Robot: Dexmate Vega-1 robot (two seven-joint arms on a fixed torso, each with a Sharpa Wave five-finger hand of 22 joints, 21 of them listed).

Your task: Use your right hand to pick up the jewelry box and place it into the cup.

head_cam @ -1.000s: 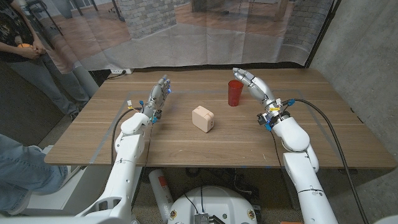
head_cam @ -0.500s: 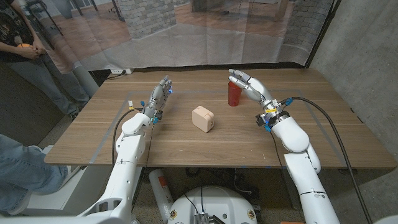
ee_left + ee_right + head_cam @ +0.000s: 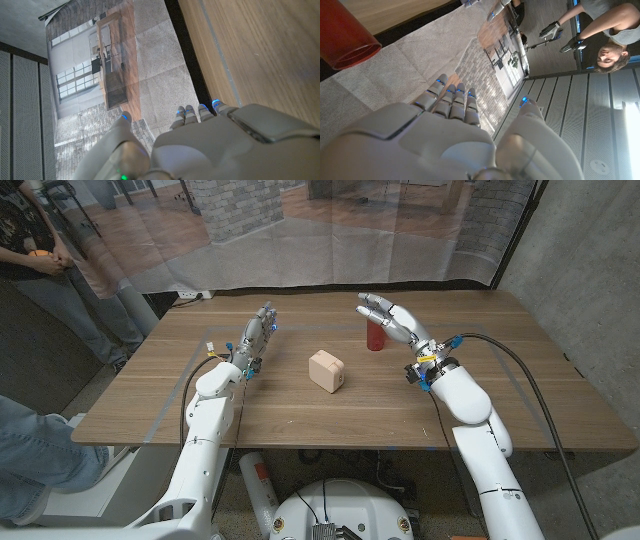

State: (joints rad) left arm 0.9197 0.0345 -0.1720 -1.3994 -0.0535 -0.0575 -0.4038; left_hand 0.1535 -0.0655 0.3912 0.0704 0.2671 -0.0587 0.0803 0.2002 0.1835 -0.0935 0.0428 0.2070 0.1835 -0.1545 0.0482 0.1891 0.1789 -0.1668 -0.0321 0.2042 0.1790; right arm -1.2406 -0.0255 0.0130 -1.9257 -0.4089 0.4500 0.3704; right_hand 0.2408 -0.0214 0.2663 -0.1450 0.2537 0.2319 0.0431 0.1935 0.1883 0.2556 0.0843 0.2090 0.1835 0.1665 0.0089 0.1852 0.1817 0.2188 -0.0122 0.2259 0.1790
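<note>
The wooden table (image 3: 300, 395) carries two loose things: one jewelry box and one cup. Two robot arms reach over it from the near corners.

The right hand (image 3: 385, 318) hovers at the far side, just in front of the cup, palm turned toward the table's middle, fingers close together and straight, gripping nothing. The right wrist view confirms this, with the fingers (image 3: 451, 102) close together and the thumb apart. The left hand (image 3: 258, 332) stands raised on the left side, well apart from the box, fingers extended close together and empty.

The jewelry box (image 3: 326, 370) is a pale pink rounded block lying near the table's centre, between the two hands. Its long axis runs diagonally, from far-left to near-right in the head view, with a small clasp-like detail on its near-right face.

The red cup (image 3: 375, 335) stands upright, partly hidden by the right hand in the head view; the right wrist view shows its open rim (image 3: 350, 50) plainly.
</note>
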